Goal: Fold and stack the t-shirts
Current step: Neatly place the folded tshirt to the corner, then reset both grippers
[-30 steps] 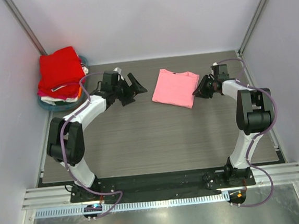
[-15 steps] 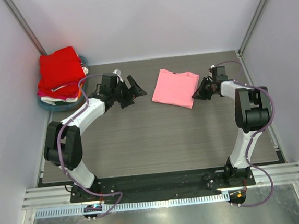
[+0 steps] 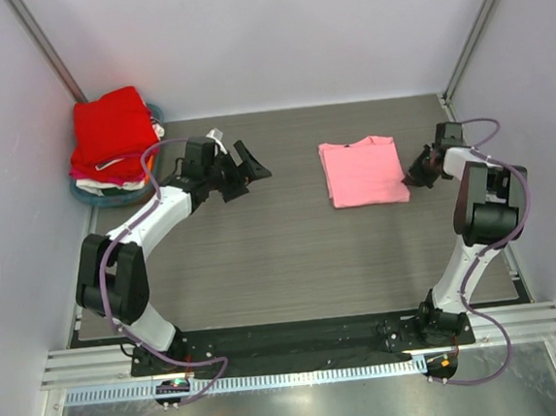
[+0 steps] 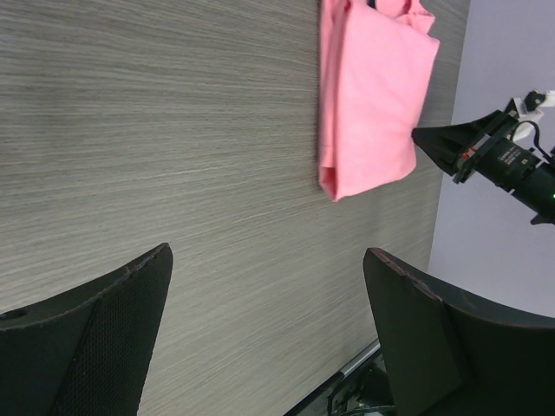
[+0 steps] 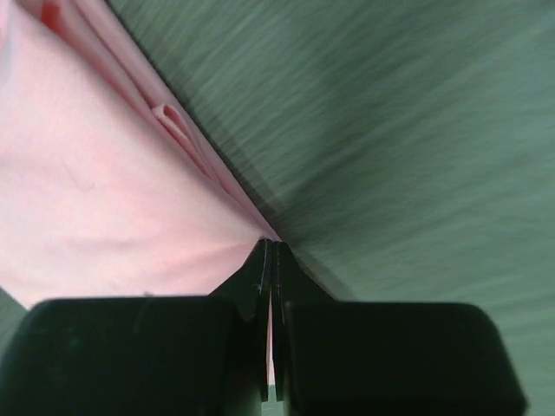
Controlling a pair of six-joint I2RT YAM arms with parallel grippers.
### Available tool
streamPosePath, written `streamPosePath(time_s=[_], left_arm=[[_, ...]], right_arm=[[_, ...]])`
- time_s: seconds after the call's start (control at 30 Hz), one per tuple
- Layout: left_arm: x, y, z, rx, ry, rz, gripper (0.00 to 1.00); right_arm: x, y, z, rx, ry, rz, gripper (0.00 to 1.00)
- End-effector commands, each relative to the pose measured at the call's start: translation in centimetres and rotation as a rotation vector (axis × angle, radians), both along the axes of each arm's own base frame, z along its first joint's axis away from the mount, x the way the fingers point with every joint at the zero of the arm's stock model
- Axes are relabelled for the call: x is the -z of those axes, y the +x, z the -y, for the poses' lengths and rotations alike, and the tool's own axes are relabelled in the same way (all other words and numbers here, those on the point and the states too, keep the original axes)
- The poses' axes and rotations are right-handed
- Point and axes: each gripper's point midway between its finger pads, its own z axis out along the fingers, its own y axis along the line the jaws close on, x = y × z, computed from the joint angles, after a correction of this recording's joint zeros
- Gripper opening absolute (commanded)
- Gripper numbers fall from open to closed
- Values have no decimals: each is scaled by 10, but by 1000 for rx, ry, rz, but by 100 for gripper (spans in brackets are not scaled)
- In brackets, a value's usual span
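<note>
Well, the table (image 3: 263,258) is mostly bare wood grain from where I stand, with the work split between its two far corners. Back on the left a pile (image 3: 108,155) of unfolded shirts sits in a teal basket (image 3: 87,194), a red shirt (image 3: 110,123) on top and slivers of magenta, orange and white showing at the edges beneath it. Over toward the right lies the pink shirt (image 3: 362,171), folded into a neat rectangle with its collar at the far edge, well apart from the pile. So I judge the folding of the pink one as done, or nearly; what is left is dragging it off to the right and folding the shirts in the basket. The left gripper (image 3: 246,175) hovers between pile and pink shirt, jaws spread wide and holding nothing, pointed toward the pink cloth. The right gripper (image 3: 413,175) is down at the pink shirt's right edge, near the close corner, its jaws pressed together with a thin sliver of pink caught between them, so it looks to be pinching the cloth there.
</note>
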Motion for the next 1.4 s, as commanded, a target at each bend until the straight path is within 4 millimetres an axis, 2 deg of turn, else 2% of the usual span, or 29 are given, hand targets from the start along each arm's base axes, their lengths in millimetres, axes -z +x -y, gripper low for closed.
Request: streamPosePath(time_s=[0.0, 0.03, 0.07, 0.1, 0.13, 0.17, 0.27, 0.3, 0.37, 0.4, 0.43, 0.5, 0.53, 0.6, 0.63, 0.67, 0.73, 0.77, 0.8, 0.87, 0.97, 1.0, 1.07, 1.1, 1.17, 1.2, 1.23, 1.27, 1.37], left_arm=[[-11, -8, 2, 31, -8, 36, 91], [-11, -10, 2, 33, -6, 34, 91], [-14, -11, 2, 35, -6, 43, 91], [-14, -14, 1, 38, -4, 43, 91], [-15, -16, 0, 39, -1, 44, 91], [-14, -17, -1, 35, 4, 43, 91], [-20, -24, -7, 30, 9, 58, 91], [-22, -29, -10, 25, 15, 66, 91], [-25, -34, -14, 18, 25, 83, 91], [-19, -37, -19, 2, 45, 75, 91], [-28, -41, -22, -4, 44, 103, 91], [-22, -47, -31, -26, 76, 117, 92], [-26, -50, -35, -35, 85, 138, 92], [-19, -54, -44, -51, 126, 154, 93], [-16, -53, -52, -83, 156, 166, 95], [-20, -55, -56, -103, 169, 190, 95], [-6, -63, -62, -119, 203, 192, 98], [-8, -64, -67, -148, 218, 219, 98], [7, -73, -67, -144, 242, 208, 99], [15, -75, -71, -160, 274, 244, 100], [33, -86, -73, -131, 330, 281, 100], [39, -91, -71, -110, 342, 311, 100], [53, -98, -75, -70, 403, 362, 100], [44, -94, -75, -78, 391, 431, 100], [48, -95, -81, -101, 400, 455, 100], [46, -95, -79, -100, 379, 480, 100], [41, -96, -78, -90, 371, 497, 100], [34, -94, -75, -82, 367, 513, 100], [35, -100, -75, -59, 366, 508, 100]], right_arm=[[-30, -7, 47, 125, -158, -6, 2], [-34, -12, 66, 193, -226, -28, 30], [-50, -14, 74, 241, -235, -22, 52], [-59, -15, 79, 261, -255, -9, 67], [-69, -16, 83, 279, -279, 6, 75], [-95, -17, 84, 294, -294, 69, 75], [-127, -23, 80, 286, -334, 165, 75], [-155, -25, 69, 260, -332, 249, 72], [-166, -25, 45, 175, -293, 335, 71], [-186, -28, 26, 127, -287, 405, 71], [-189, -29, 12, 83, -276, 431, 71], [-194, -34, -18, -3, -256, 475, 71], [-193, -35, -50, -85, -246, 488, 72], [-187, -37, -80, -152, -278, 494, 72], [-181, -41, -111, -232, -282, 493, 72], [-174, -44, -126, -267, -289, 488, 71], [-163, -49, -145, -305, -320, 490, 72], [-149, -57, -170, -372, -319, 507, 72], [-142, -60, -180, -397, -317, 518, 72], [-119, -67, -201, -450, -312, 518, 71], [-92, -69, -199, -419, -362, 543, 70], [-95, -76, -204, -423, -394, 603, 74], [-91, -87, -196, -393, -446, 715, 83], [-96, -91, -195, -389, -432, 741, 91], [-90, -97, -201, -449, -421, 733, 92], [-90, -98, -207, -486, -408, 727, 99], [-79, -100, -204, -503, -428, 665, 100], [-87, -95, -208, -501, -426, 670, 100], [-81, -93, -210, -498, -421, 662, 100]])
